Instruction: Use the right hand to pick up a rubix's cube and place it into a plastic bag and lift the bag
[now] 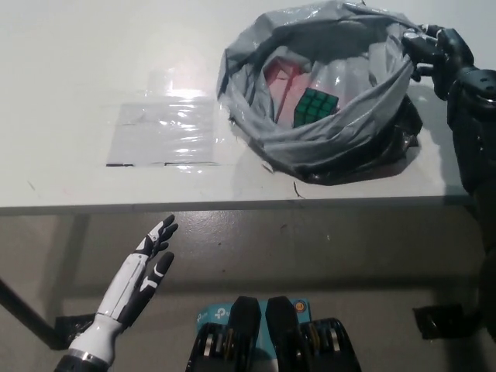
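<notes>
One bag [325, 136] — one cube [314, 106]

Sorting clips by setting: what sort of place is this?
Probably a lab or test room: a plain white table with a taped plastic sheet, over a bare floor. Nothing homely shows.

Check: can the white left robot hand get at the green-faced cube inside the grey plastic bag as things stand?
Probably not. The white left robot hand hangs open below the white table's edge, far from the grey plastic bag. The green-faced cube sits deep inside the bag, whose rim the black right robot hand grips.
</notes>
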Motion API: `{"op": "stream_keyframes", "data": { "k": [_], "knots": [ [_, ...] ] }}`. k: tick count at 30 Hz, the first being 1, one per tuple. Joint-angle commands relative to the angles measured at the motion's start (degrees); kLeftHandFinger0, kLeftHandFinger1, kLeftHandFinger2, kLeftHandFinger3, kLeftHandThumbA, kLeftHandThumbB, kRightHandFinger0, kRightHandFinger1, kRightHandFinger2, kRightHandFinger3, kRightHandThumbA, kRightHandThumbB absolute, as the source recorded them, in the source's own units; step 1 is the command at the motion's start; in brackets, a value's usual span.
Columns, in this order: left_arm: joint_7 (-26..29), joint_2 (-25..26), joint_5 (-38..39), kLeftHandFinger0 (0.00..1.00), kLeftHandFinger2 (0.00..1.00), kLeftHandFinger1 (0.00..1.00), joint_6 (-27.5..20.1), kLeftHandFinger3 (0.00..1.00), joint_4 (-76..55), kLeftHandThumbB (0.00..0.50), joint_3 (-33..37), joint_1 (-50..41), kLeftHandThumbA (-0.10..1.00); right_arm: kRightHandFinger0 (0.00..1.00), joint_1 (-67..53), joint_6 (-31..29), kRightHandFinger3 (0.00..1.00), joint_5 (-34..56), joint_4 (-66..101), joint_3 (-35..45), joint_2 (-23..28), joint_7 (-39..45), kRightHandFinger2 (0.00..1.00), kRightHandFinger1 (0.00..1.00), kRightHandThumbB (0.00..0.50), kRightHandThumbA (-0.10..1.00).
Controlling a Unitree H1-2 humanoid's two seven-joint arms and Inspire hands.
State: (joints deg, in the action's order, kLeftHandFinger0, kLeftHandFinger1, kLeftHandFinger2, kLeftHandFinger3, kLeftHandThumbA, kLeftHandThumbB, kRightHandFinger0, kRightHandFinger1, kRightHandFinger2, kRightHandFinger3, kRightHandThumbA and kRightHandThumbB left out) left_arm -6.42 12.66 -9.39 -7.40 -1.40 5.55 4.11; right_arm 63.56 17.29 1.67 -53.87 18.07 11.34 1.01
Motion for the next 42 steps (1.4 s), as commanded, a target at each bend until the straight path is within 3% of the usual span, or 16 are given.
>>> {"op": "stream_keyframes", "data": {
  "k": [1,3,5,10,11,12,14,17,19,20,23,24,25,28,30,42],
  "knots": [
    [-1.08,0.54,1.23,1.0,1.0,1.0,-0.15,1.0,-0.69,0.155,-0.27,0.93,1.0,0.0,5.0,4.24,0.7,12.96,5.32,7.22,-2.79,2.41,0.58,0.07,0.158,-0.1],
    [-1.05,0.53,1.06,1.0,1.0,1.0,0.04,1.0,-0.78,0.154,-0.31,0.79,1.0,0.0,5.79,5.44,0.64,14.23,6.19,8.38,-3.8,2.37,0.57,0.06,0.151,-0.1],
    [-1.05,0.44,0.9,1.0,1.0,1.0,0.4,1.0,-1.02,0.149,-0.33,0.67,1.0,0.0,7.15,8.93,0.44,17.32,8.85,10.83,-5.75,1.26,0.56,0.05,0.137,-0.1],
    [-1.09,0.31,1.17,1.0,1.0,1.0,-0.09,1.0,-0.68,0.144,-0.41,0.7,1.0,0.0,9.81,9.64,0.58,27.51,13.81,13.31,-9.64,-3.05,0.55,0.03,0.114,-0.1],
    [-1.06,0.29,1.19,1.0,1.0,1.0,-0.14,1.0,-0.62,0.146,-0.44,0.69,1.0,0.0,10.3,9.64,0.72,28.88,14.56,13.86,-10.34,-3.55,0.54,0.03,0.12,-0.1],
    [-1.06,0.27,1.24,1.0,1.0,1.0,-0.29,1.0,-0.53,0.147,-0.45,0.67,1.0,0.0,11.62,9.64,0.65,32.37,15.79,14.74,-11.7,-5.31,0.55,0.05,0.132,-0.1],
    [-1.13,0.28,1.33,1.0,1.0,1.0,-0.43,1.0,-0.48,0.15,-0.45,0.67,1.0,0.0,12.63,9.64,0.71,35.2,16.26,14.92,-12.33,-6.6,0.57,0.07,0.122,-0.1],
    [-1.33,0.38,1.3,1.0,1.0,1.0,-0.23,1.0,-0.72,0.147,-0.38,0.53,1.0,0.0,14.65,9.64,1.0,42.03,16.16,16.38,-13.37,-9.78,0.66,0.13,0.105,-0.1],
    [-1.39,0.36,1.5,1.0,1.0,1.0,-0.32,1.0,-0.75,0.145,-0.41,0.41,1.0,0.0,15.82,9.64,1.0,44.65,16.85,17.71,-14.46,-12.24,0.69,0.13,0.109,-0.1],
    [-1.44,0.4,1.62,1.0,1.0,1.0,-0.69,1.0,-0.54,0.143,-0.42,0.43,1.0,0.0,16.54,9.64,0.71,46.0,17.23,18.19,-15.03,-13.08,0.69,0.15,0.14,-0.1],
    [-1.44,0.54,1.43,1.0,1.0,1.0,-1.23,1.0,-0.25,0.14,-0.36,0.49,1.0,0.0,18.44,9.64,0.56,45.79,18.26,18.59,-16.04,-14.73,0.71,0.18,0.133,-0.1],
    [-1.45,0.53,1.41,1.0,1.0,1.0,-1.13,1.0,-0.34,0.141,-0.35,0.46,1.0,0.0,18.78,9.64,0.49,45.63,18.5,18.6,-16.2,-15.01,0.71,0.21,0.193,-0.1],
    [-1.45,0.51,1.43,1.0,1.0,1.0,-0.97,1.0,-0.47,0.141,-0.38,0.48,1.0,0.0,19.34,9.64,0.49,45.82,18.68,18.24,-16.25,-15.21,0.67,0.16,0.156,-0.1],
    [-1.43,0.43,1.66,1.0,1.0,1.0,-0.94,1.0,-0.31,0.152,-0.5,0.56,1.0,0.0,21.24,9.64,0.67,47.02,19.77,17.19,-16.48,-15.23,0.65,0.17,0.122,-0.1],
    [-1.35,0.4,1.44,1.0,1.0,1.0,-0.72,1.0,-0.43,0.152,-0.47,0.36,1.0,0.0,22.92,9.64,1.0,49.32,20.32,17.54,-16.95,-16.06,0.71,0.24,0.104,-0.1],
    [-1.28,0.22,1.36,1.0,1.0,1.0,-0.62,1.0,-0.75,0.126,-0.39,0.33,1.0,0.0,29.53,9.64,1.0,53.76,26.73,14.43,-18.07,-16.43,0.78,0.37,0.084,-0.1]
  ]
}}
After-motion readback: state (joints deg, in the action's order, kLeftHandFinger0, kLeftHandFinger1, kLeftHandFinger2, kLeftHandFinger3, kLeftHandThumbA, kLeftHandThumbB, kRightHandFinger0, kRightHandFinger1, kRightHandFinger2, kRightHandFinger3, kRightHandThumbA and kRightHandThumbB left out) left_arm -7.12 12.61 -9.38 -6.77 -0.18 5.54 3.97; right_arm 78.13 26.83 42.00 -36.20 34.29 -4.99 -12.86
